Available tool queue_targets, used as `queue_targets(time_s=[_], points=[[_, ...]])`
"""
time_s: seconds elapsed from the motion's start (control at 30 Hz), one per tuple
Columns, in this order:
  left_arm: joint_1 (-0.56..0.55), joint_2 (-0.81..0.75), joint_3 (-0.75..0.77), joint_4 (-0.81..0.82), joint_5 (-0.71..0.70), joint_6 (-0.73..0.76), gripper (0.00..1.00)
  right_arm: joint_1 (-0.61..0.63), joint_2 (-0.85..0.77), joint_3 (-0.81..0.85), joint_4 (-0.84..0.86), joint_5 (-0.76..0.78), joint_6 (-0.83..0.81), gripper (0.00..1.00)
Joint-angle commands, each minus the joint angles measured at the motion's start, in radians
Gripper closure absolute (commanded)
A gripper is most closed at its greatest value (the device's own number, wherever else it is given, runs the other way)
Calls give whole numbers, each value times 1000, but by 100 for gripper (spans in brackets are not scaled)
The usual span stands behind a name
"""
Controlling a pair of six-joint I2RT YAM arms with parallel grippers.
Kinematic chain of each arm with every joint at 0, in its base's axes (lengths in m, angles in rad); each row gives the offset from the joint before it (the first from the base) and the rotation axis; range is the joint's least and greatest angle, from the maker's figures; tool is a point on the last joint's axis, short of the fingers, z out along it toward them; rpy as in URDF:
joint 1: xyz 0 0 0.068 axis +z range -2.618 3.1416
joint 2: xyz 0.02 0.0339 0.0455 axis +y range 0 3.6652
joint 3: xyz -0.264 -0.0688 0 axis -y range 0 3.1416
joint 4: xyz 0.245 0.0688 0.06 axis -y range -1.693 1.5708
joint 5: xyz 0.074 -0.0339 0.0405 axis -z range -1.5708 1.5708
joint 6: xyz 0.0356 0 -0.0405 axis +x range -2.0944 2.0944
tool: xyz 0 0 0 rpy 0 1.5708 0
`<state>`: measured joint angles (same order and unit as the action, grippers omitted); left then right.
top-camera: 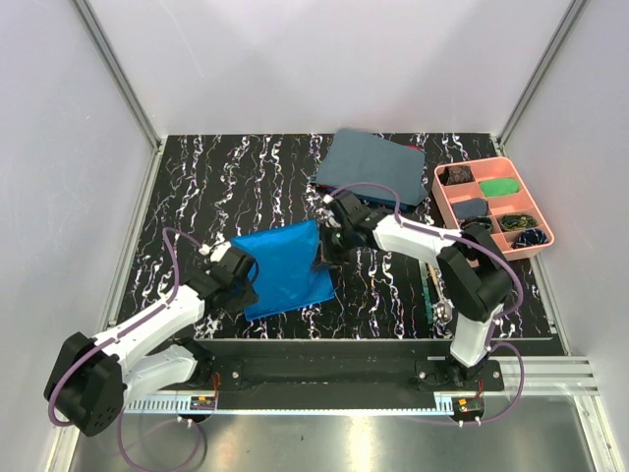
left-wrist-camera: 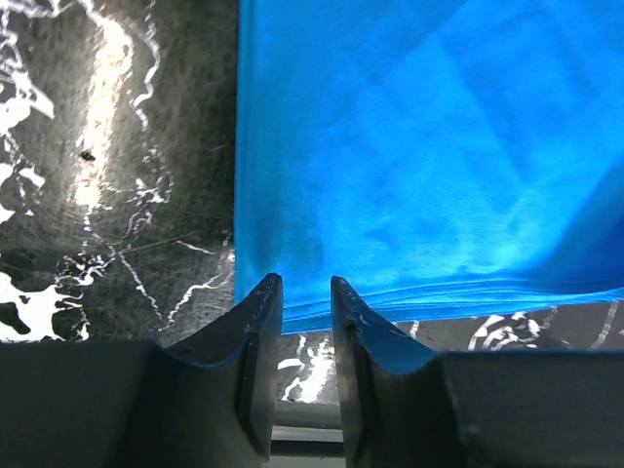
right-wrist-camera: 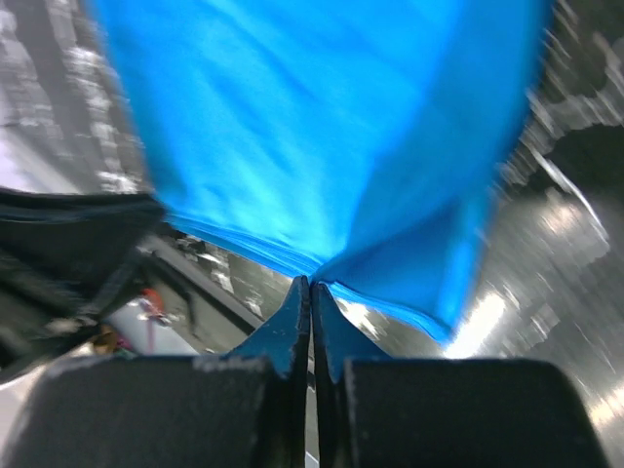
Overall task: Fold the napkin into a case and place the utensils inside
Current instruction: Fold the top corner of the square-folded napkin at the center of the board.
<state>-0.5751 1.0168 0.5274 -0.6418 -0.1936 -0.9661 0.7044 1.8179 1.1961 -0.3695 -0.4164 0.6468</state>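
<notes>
Nearest the arm bases, the utensils lie beside the right arm, long axes running near to far, well apart from the cloth. Further in, the left end effector holds its jaws slightly apart at a left-side corner of the napkin, whose layered edge sits just past the tips (no cloth visibly between them). The napkin spans the bench between both arms. At its right edge the right end effector is pressed together, pinching a raised fold.
</notes>
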Motion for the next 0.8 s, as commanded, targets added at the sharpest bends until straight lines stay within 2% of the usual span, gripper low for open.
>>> queue_targets(time_s=[0.0, 0.17, 0.6, 0.77], points=[[-3, 12, -35, 31, -46, -33, 73, 7, 70, 147, 72, -129, -26, 100], [-5, 11, -67, 45, -30, -33, 84, 29, 182, 282, 96, -194, -15, 100], [-5, 16, -52, 33, -10, -29, 95, 83, 469, 644, 133, -285, 5, 100], [-5, 8, -50, 30, 0, -25, 98, 83, 543, 723, 121, -291, 7, 100]])
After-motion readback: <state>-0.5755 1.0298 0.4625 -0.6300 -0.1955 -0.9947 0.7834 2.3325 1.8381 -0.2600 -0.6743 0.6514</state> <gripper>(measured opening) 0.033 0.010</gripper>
